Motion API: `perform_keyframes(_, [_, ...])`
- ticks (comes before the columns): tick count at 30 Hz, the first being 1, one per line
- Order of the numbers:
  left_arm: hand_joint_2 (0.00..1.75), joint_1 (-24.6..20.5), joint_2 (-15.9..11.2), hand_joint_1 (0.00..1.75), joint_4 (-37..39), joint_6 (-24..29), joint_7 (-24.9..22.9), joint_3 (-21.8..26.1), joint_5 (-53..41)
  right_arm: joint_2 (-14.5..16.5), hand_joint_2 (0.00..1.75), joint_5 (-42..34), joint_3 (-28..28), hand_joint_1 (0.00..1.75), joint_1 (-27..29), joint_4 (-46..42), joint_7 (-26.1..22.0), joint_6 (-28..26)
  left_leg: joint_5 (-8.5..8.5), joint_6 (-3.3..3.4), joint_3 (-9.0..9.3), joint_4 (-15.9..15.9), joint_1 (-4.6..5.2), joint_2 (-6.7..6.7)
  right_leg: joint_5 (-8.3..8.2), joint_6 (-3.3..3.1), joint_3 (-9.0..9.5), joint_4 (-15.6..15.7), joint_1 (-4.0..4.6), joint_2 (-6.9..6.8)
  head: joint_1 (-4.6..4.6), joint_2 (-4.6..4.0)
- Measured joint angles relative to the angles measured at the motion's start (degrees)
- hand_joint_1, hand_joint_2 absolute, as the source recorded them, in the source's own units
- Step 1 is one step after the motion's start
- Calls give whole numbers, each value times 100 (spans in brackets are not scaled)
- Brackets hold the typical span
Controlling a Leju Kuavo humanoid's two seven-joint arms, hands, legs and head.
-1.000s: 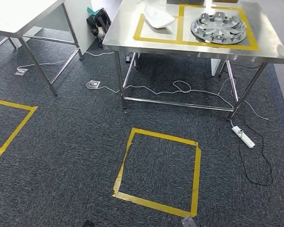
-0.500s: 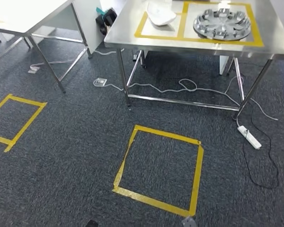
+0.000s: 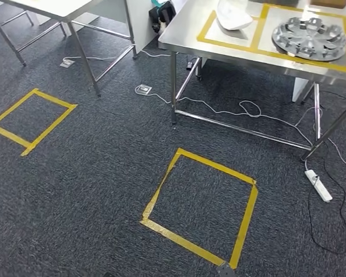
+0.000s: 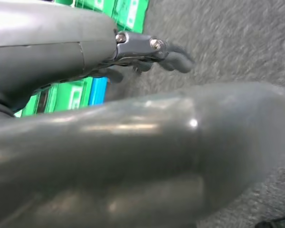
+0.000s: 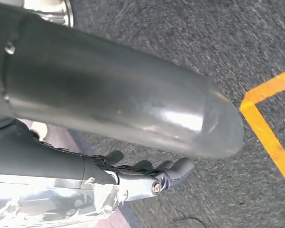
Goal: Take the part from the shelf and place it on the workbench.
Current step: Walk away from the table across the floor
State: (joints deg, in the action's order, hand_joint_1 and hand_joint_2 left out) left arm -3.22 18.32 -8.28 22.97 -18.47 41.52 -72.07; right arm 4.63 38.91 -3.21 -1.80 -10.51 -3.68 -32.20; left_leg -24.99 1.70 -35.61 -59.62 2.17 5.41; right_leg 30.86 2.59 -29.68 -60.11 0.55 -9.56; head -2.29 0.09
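Observation:
The steel workbench (image 3: pixel 184 34) stands at the far right, marked with yellow tape rectangles. A white curved part (image 3: pixel 232 14) lies in one rectangle and a silver wheel cover (image 3: pixel 309 37) in the one beside it. My left hand (image 4: pixel 152 50) hangs over the carpet with its fingers stretched out and nothing in it. My right hand (image 5: pixel 152 178) hangs the same way, fingers extended and holding nothing, near a yellow tape line (image 5: pixel 270 137) on the floor.
A yellow tape square (image 3: pixel 184 242) marks the carpet in front of me and another (image 3: pixel 50 129) lies to the left. Cables (image 3: pixel 249 107) and a power strip (image 3: pixel 318 186) lie under the workbench. A second table's leg (image 3: pixel 82 52) stands far left. Green crates (image 4: pixel 127 12) sit beyond my left hand.
The whole picture has slid to the right, so the camera has turned left. The workbench now sits nearer the right edge and the left floor square shows more fully.

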Motion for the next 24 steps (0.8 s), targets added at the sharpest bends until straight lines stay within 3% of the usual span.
perform_keyframes(1, [0,6,1,0,0,0,0,1,-1,-3,0,1,0,0,-8,-1,0,-1,-6,6,-5,17,-12,-98,17,15,24,16,4,-70,11,0])
perform_keyframes(2, [0,11,4,0,0,1,0,1,-1,-4,0,2,0,0,-18,-1,-1,-1,0,19,0,31,-26,-196,58,41,44,-9,-3,9,18,0])
perform_keyframes(3, [0,11,7,0,0,1,0,1,-1,-5,0,3,0,0,-24,0,-2,-2,10,44,9,43,-40,-294,145,64,15,-134,-10,194,24,0])
perform_keyframes(5, [0,8,13,0,0,0,0,-2,-3,-14,0,3,0,0,-14,2,7,-5,25,104,21,54,-58,-482,455,88,-267,-755,-18,719,40,0])
perform_keyframes(6, [0,7,13,0,0,-2,0,-3,-4,-18,0,3,1,0,3,4,19,-5,29,130,21,54,-55,-587,611,82,-477,-1158,-13,866,45,0])
perform_keyframes(7, [0,9,13,0,-1,-3,0,-3,-6,-21,0,2,2,0,19,5,32,-4,31,146,22,54,-49,-698,695,72,-667,-1477,-7,929,48,0])
perform_keyframes(8, [0,11,13,0,-1,-4,0,-2,-8,-22,0,-2,2,0,32,7,42,3,34,156,24,54,-42,-811,668,56,-788,-1615,-1,953,50,0])
perform_keyframes(9, [0,12,13,0,-2,-4,1,-2,-8,-23,0,-12,2,0,41,9,45,20,38,160,30,53,-37,-922,522,35,-805,-1526,2,975,50,0])
perform_keyframes(12, [0,12,14,0,-2,8,57,0,77,-43,0,-174,-25,0,21,8,-62,167,46,156,50,44,-24,-1158,-127,-67,-436,-460,11,1139,58,0])
perform_keyframes(14, [0,13,15,0,-2,63,239,14,315,-58,0,-410,-118,0,-4,1,-352,270,64,120,26,36,-25,-1248,-250,-108,-257,-47,17,1210,63,0])
perform_keyframes(16, [0,21,13,0,-2,119,465,27,500,-54,0,-605,-251,0,-14,-9,-783,268,95,60,-9,47,-34,-1311,-267,-130,-216,29,19,1173,61,0])
perform_keyframes(18, [0,26,5,0,-2,116,584,-12,417,-28,0,-656,-356,0,-38,-22,-1148,171,18,-5,-64,-44,-25,-1141,-323,-174,-176,117,-4,1083,44,0])
perform_keyframes(21, [0,11,-11,0,-4,34,472,-177,190,26,0,-544,-420,0,-111,-33,-1141,50,-437,-150,-468,-849,-92,-704,-359,-211,-127,200,-35,892,3,0])
perform_keyframes(23, [0,9,-16,0,-5,1,259,-235,169,47,0,-481,-428,0,-117,-33,-969,47,-580,-245,-732,-1340,-181,-629,-343,-191,-122,201,-62,718,2,0])
perform_keyframes(24, [0,15,-16,0,-5,2,155,-242,177,50,0,-465,-434,0,-113,-33,-906,51,-510,-291,-734,-1338,-224,-606,-330,-168,-116,200,-84,629,4,0])
